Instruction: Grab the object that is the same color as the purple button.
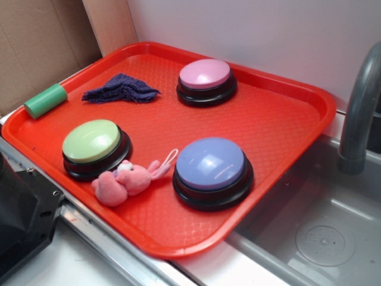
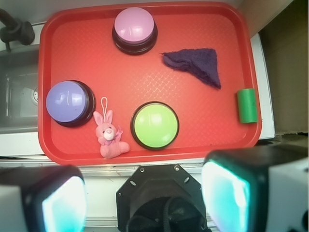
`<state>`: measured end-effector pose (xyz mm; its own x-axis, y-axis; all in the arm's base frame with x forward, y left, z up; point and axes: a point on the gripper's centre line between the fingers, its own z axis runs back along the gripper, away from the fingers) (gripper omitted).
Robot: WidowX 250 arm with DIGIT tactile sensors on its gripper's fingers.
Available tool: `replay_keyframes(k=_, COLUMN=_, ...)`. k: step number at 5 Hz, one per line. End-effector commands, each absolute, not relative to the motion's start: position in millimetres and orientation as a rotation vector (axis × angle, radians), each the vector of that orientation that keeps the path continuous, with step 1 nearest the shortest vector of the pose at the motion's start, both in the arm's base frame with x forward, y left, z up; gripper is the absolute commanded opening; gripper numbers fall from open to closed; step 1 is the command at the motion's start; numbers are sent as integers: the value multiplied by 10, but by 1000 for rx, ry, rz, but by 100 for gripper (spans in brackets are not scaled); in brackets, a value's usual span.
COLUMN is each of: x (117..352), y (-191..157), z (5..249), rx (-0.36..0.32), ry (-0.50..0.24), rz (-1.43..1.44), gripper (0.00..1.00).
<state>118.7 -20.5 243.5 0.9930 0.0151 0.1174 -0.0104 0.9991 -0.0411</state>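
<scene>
Nothing is grabbed yet: the purple rag (image 2: 195,64) lies untouched near the red tray (image 2: 87,53)'s corner, while the claw (image 2: 145,198) hangs wide and empty, well short.

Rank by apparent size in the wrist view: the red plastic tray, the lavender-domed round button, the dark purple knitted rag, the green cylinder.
1. Red plastic tray
2-3. Dark purple knitted rag and lavender-domed round button, too alike to rank
4. Green cylinder
</scene>
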Motion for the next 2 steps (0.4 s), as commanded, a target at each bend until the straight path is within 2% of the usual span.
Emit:
replay_keyframes(k=1, x=1187, y=-205, z=2435, rx=-40, ry=-118, rz=13, gripper=100)
replay_keyframes(k=2, x=1571, y=202, z=2423, rx=79, ry=-253, rz=-139, gripper=100)
